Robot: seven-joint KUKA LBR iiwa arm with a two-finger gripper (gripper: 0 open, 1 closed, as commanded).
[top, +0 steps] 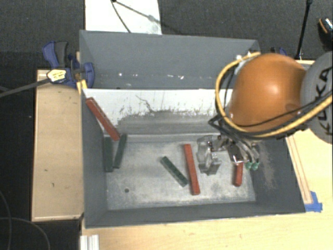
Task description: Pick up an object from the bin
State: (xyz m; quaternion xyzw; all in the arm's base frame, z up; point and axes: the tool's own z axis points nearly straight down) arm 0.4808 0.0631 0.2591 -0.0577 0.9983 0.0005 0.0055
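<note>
My gripper (209,158) is low over the bin floor, right of the middle. A long red stick (191,169) lies just to its left, running from the back toward the front. A short red stick (238,175) lies just to its right, partly under the wrist. Farther left of the long red stick, a dark green stick (174,171) lies slanted on the floor. I see nothing held in the gripper.
Against the left wall a long red stick (102,120) leans slanted, with two dark green sticks (108,153) (119,150) standing below it. The orange dome on the wrist hides the bin's back right corner.
</note>
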